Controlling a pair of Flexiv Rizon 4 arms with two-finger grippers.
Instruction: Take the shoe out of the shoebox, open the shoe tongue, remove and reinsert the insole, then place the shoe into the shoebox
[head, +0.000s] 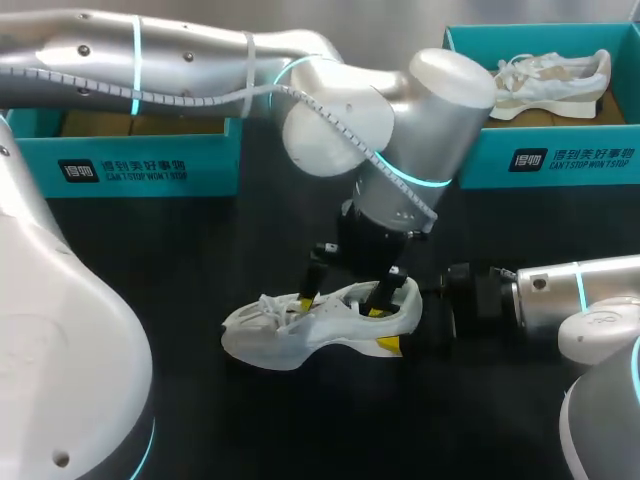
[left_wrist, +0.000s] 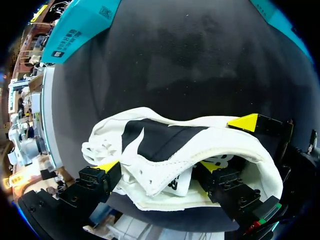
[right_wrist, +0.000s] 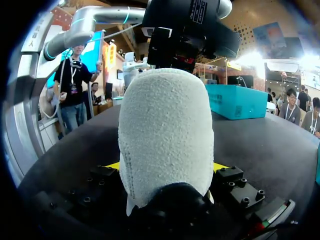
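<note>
I see the white fabric sneaker (head: 300, 330) resting on its sole on the black tabletop (head: 250, 420), outside the boxes, with its toe toward my left. My right claw (right_wrist: 165, 167) comes in from the right and is closed on the heel, which fills the gap, with a yellow tip against each side. My left claw (head: 348, 290) hangs over the shoe's mouth, at the tongue and laces. It is open and has hold of nothing there. Along the far edge stand an open teal cardboard shoebox (head: 150, 165) on the left and a second teal shoebox (head: 560, 160) on the right. The one on the right holds another white sneaker (head: 550, 80).
</note>
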